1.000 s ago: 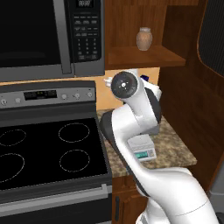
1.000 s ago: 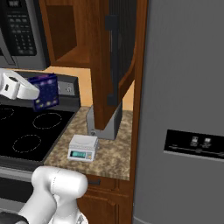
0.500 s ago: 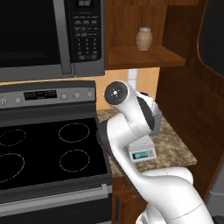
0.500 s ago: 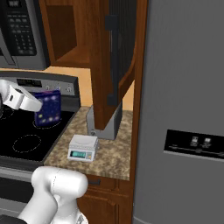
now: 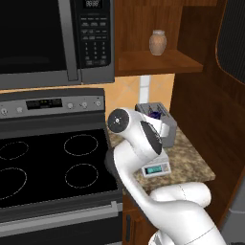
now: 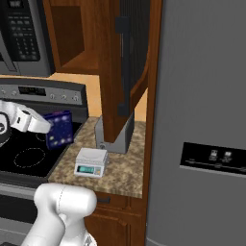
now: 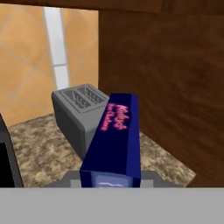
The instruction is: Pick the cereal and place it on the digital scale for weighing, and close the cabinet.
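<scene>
The gripper (image 6: 48,129), at the left of the right base view, is clamped on the cereal (image 6: 59,129), a dark blue box held tilted above the counter's (image 6: 122,172) left edge. In the hand view the box juts up from the bottom centre, with the toaster (image 7: 76,111) just behind it. The scale (image 6: 91,161) sits lower and to the right of the box, well apart, near the counter's front. To finish well, the box likely needs carrying right, levelling, and lowering square onto the platform. The cabinet (image 6: 126,57) door hangs open at upper centre.
</scene>
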Tool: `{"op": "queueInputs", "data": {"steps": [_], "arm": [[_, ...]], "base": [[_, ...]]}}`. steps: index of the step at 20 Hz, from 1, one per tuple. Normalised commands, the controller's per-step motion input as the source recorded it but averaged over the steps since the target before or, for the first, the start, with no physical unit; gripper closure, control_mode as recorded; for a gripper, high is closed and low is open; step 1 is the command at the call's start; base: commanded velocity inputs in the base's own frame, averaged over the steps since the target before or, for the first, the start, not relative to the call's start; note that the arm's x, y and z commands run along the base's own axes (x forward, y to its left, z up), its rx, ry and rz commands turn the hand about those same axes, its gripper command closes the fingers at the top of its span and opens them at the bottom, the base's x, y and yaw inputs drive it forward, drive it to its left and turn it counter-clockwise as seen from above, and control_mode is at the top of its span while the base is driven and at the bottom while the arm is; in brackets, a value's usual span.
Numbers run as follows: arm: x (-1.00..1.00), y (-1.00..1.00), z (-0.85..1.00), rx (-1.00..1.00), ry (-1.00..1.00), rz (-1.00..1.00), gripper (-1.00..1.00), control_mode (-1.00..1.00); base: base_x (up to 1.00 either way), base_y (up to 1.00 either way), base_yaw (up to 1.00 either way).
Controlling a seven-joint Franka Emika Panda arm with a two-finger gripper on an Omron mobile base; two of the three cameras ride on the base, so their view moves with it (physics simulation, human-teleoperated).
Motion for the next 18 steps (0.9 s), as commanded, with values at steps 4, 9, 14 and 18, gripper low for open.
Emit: {"op": "queueInputs", "data": {"steps": [4, 9, 14, 18], "arm": [[0.22, -0.23, -0.23, 0.00, 0.04, -0.01, 1.00, -1.00], [0.16, -0.24, -0.27, 0.00, 0.01, -0.02, 1.00, -1.00], [0.16, -0.25, -0.32, 0.00, 0.00, -0.01, 1.00, -1.00], [0.27, -0.26, -0.23, 0.00, 0.00, -0.01, 1.00, -1.00]], "base": [[0.00, 0.00, 0.00], [0.00, 0.00, 0.00], [0.00, 0.00, 0.00], [0.00, 0.00, 0.00]]}}
